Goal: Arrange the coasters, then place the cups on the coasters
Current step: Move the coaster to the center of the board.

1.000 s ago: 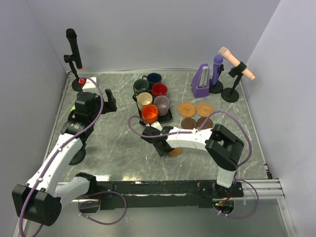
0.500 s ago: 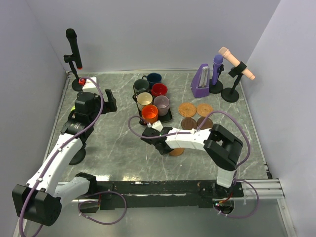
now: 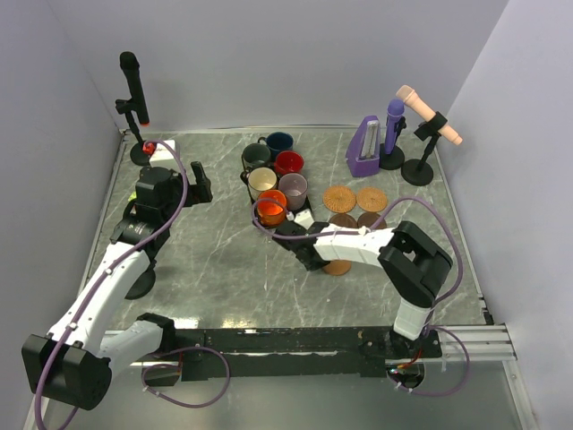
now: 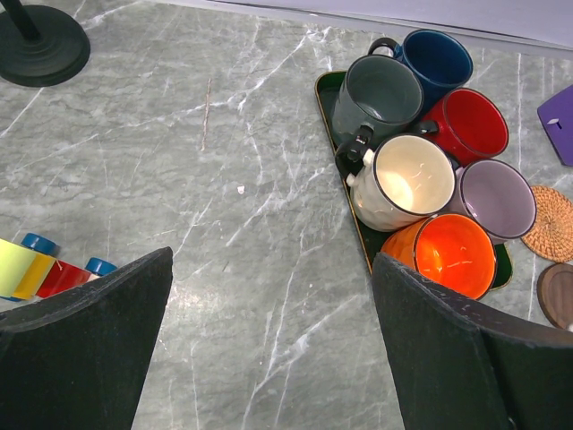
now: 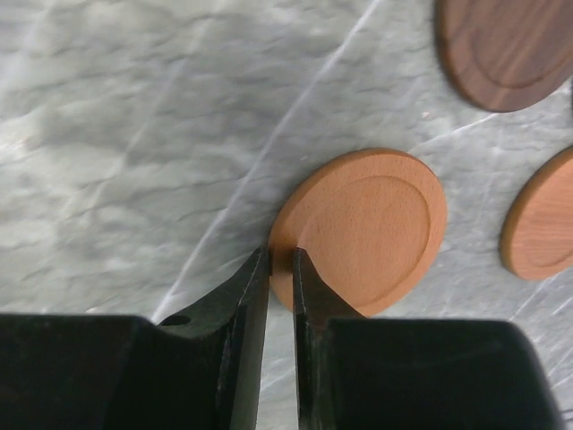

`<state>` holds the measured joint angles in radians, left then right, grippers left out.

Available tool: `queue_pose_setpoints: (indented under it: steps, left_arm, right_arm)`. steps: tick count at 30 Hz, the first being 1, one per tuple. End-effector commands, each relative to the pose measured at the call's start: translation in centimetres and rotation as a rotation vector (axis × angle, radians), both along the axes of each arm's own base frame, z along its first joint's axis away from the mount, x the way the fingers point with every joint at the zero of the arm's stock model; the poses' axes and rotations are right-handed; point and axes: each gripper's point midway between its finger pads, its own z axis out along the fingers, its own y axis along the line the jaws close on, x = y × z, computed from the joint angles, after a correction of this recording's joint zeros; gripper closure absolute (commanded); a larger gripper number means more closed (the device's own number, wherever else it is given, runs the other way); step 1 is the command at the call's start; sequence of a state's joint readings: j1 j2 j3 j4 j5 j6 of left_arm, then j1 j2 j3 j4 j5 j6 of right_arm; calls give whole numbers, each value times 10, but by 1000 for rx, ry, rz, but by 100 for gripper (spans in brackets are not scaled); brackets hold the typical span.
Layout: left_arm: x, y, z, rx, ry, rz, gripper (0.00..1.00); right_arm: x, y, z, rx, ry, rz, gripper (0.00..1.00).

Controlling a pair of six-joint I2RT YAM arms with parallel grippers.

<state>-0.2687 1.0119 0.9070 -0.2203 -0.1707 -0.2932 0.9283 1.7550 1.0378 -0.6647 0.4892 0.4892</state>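
Note:
My right gripper (image 5: 280, 262) is shut on the near rim of a smooth orange-tan coaster (image 5: 372, 224), which lies low over the table in front of the other coasters (image 3: 337, 266). A dark brown coaster (image 5: 506, 49) and another tan coaster (image 5: 542, 219) lie beyond it. Two woven coasters (image 3: 338, 198) (image 3: 372, 198) and two dark brown ones (image 3: 342, 220) sit at the right. Several cups stand packed on the black tray (image 4: 345, 193): navy (image 4: 436, 58), grey-green (image 4: 378, 90), red (image 4: 470, 124), cream (image 4: 407, 179), mauve (image 4: 495, 197), orange (image 4: 452, 255). My left gripper (image 4: 271, 296) hangs open over bare table left of the tray.
A purple metronome (image 3: 363, 148) and two microphone stands (image 3: 421, 166) stand at the back right. A black microphone stand (image 3: 134, 116) occupies the back left corner. Small coloured rolls (image 4: 31, 270) lie left of my left gripper.
My right gripper's jaws have narrowed onto the tan coaster's rim and carried it right and slightly back, toward the other coasters. The left arm has not moved.

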Motion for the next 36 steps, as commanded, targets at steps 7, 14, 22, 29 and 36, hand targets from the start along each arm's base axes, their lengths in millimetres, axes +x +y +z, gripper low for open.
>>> queue_pose_setpoints:
  steps: [7, 14, 22, 29, 36]
  left_arm:
    - [6, -2, 18, -21, -55, -5, 3]
    - [7, -2, 16, -19, -49, -4, 3]
    - [7, -2, 16, -19, -48, -5, 4]
    - [6, -3, 16, -20, -49, -6, 3]
    - [7, -3, 17, -22, -49, -7, 3]
  right_arm:
    - [6, -23, -11, 7, 69, -62, 96]
    - [12, -28, -12, 4, 79, -89, 96]
    - [15, -33, -11, 14, 79, -118, 97]
    - [17, -39, -11, 17, 82, -146, 97]
    - [19, -44, -8, 19, 77, -174, 97]
